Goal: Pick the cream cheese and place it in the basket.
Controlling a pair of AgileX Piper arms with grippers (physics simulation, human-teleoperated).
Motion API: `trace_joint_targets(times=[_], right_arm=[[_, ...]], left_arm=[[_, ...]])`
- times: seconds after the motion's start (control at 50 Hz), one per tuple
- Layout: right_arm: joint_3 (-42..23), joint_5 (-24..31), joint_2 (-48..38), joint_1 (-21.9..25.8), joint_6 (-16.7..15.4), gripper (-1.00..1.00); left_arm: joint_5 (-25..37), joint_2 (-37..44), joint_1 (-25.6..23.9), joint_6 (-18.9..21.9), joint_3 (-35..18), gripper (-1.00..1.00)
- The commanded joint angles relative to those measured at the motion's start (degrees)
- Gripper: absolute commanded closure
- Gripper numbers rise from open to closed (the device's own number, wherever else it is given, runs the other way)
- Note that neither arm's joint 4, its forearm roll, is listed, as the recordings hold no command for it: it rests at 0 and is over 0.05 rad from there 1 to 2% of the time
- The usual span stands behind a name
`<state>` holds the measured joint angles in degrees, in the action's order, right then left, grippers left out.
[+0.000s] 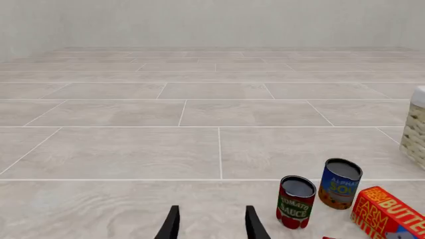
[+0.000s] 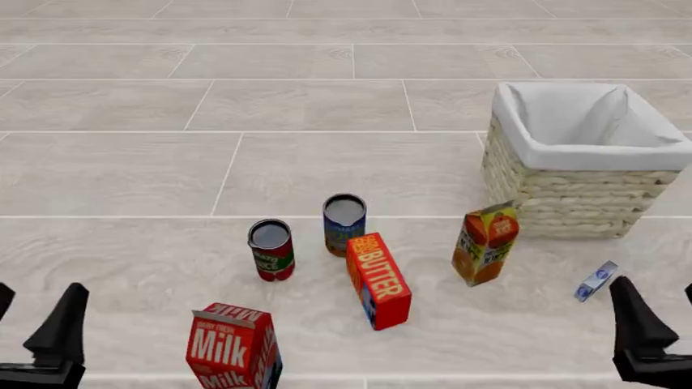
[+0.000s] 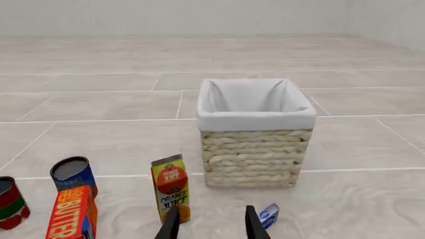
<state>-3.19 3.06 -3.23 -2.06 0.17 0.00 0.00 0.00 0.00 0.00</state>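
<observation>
Cream cheese point(image 3: 268, 215) partly behind right pincer point(image 3: 211, 224), basket point(image 2: 573, 194) near

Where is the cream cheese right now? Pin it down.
In the front view the cream cheese sits on the right, just ahead of the right gripper, in front of the basket and right of the orange juice carton.

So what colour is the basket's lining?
White: the cloth lining folds over the tan wicker basket's rim, clearest in the right wrist view.

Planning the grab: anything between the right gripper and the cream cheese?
Nothing. In the front view, only bare floor separates the right gripper from the cream cheese.
</observation>
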Motion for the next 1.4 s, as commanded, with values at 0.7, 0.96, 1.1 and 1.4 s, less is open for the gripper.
trace_joint_targets(times=[0.7,0.96,1.1,1.4], right_arm=[[-9.6,6.0,-4.8,-1.6,1.4,-1.0],[-14.9,9.2,-11.5,-5.2,0.4,-1.0],[-14.6,9.2,-13.7,-6.6,4.2,-1.0],[-13.6,6.3,-23.2,-8.1,8.5,-1.0]], left_arm=[[0.0,0.0,0.0,0.0,0.0,-1.0],[0.0,0.0,0.0,0.0,0.0,-1.0],[0.0,0.0,0.0,0.0,0.0,-1.0],[0.0,0.0,0.0,0.0,0.0,-1.0]])
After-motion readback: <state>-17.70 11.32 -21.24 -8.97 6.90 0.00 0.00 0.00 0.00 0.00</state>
